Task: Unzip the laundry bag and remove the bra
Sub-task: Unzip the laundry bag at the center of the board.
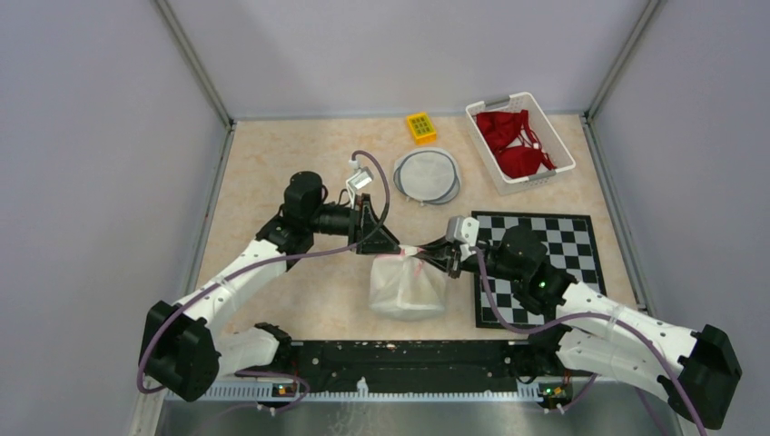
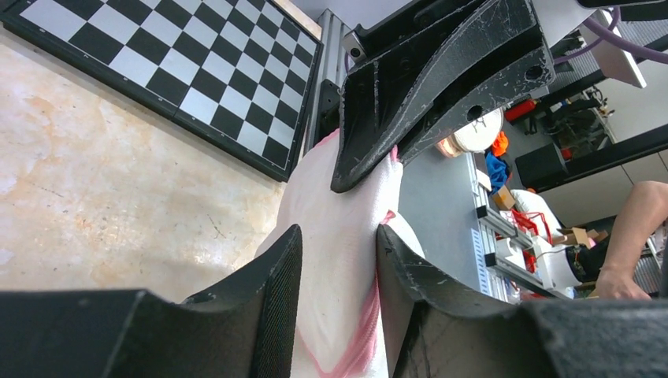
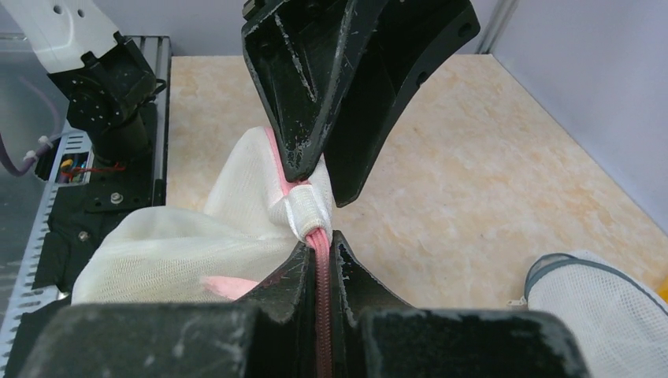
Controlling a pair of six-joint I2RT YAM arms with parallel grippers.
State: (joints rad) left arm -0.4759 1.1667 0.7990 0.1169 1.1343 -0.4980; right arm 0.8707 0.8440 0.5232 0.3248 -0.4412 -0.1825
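Observation:
The white mesh laundry bag [image 1: 407, 291] hangs just above the table in front of the arm bases, its top pulled up between both grippers. My right gripper [image 3: 319, 240] is shut on the bag's pink zipper [image 3: 321, 272], just under a white fabric tab [image 3: 303, 213]. My left gripper [image 2: 339, 232] meets it from the opposite side, open, with bag fabric and pink zipper tape lying between its fingers. The bra stays mostly hidden inside the bag. The bag's pink trim [image 3: 228, 285] shows on the mesh.
A checkerboard mat [image 1: 545, 263] lies under the right arm. At the back right stands a white basket [image 1: 563, 150] with red garments. A round grey-rimmed mesh bag [image 1: 427, 174] and a yellow block [image 1: 420, 127] sit at the back centre. Walls enclose the table.

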